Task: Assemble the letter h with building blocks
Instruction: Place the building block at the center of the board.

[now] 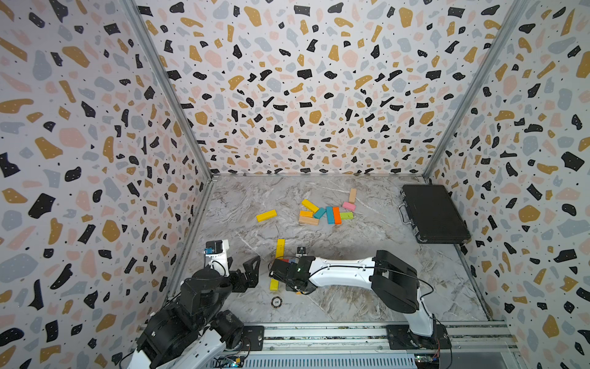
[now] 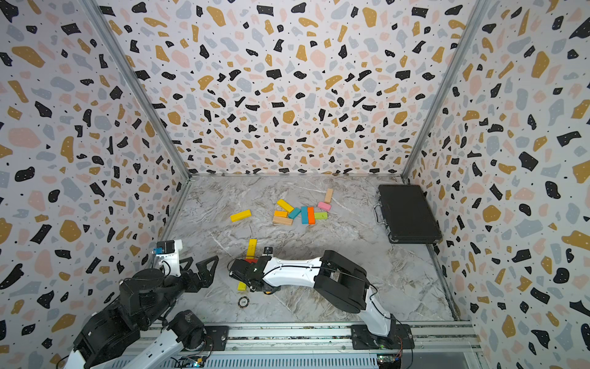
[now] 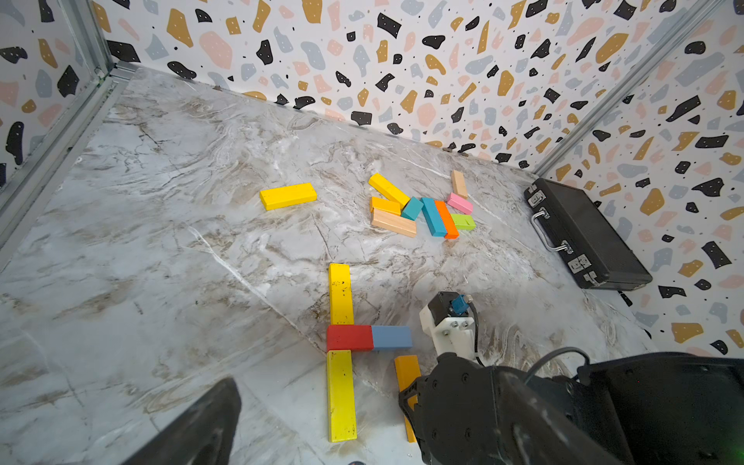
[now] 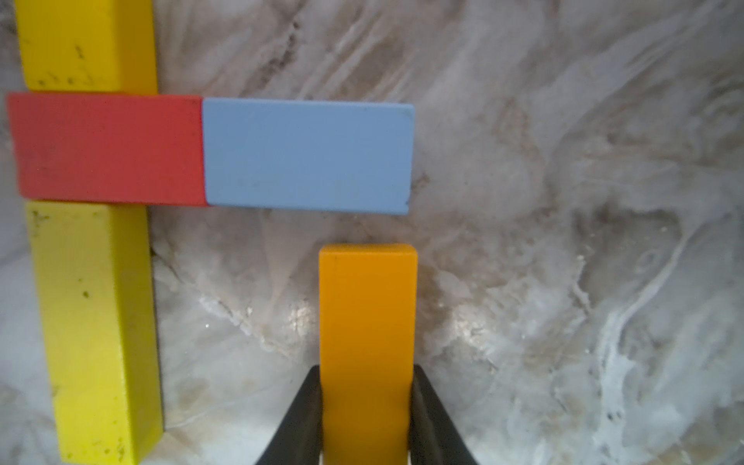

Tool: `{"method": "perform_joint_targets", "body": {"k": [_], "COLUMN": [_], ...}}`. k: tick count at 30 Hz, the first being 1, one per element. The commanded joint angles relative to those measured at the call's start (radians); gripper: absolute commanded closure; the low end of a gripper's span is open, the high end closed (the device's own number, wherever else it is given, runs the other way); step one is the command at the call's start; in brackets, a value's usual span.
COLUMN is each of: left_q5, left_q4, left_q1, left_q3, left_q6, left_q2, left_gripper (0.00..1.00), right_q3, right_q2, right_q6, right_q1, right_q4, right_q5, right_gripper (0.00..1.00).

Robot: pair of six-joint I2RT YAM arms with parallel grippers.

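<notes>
We are watching the right pincer [image 4: 366, 372] clamping an orange block [image 4: 367, 306] by its long sides, the block's free end stopping just short of a blue half-block [image 4: 308, 155], which is butting against a red half-block [image 4: 108, 147] sitting between the far yellow block [image 3: 340, 294] and the near yellow block [image 3: 341, 396]. The left pincer [image 2: 198, 267] is hanging with its jaws apart. Farther back we are finding the loose blocks [image 1: 329, 214] lying on the tabletop [image 1: 335, 306], while a round disc [image 1: 276, 301] is showing "100".
</notes>
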Motion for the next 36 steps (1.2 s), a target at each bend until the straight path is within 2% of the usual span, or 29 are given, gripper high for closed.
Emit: {"method": "perform_joint_targets", "body": {"k": [1,9,26,36], "left_q5": [-0.018,-0.016,-0.013,-0.018], "left_q4": [0.007,0.006,0.006,0.004], "left_q1": [0.004,0.004,0.004,0.004], "left_q3": [0.003,0.004,0.005,0.007], "left_q6": [0.003,0.004,0.006,0.007], "left_q2": [-0.008,-0.007,-0.005,-0.002], "left_gripper": [0.01,0.01,0.01,0.01], "right_q3": [0.03,0.033,0.031,-0.048], "right_q2": [0.007,0.015,-0.002,-0.158], "right_q6": [-0.011,-0.015,-0.029,-0.155], "right_q1": [-0.004,-0.005,-0.01,-0.006], "right_q4": [-0.042,-0.043,-0.035,0.099], "right_q5": [0.017,0.014,0.038,0.133], "right_gripper": [0.83,0.8,0.45,0.24]}}
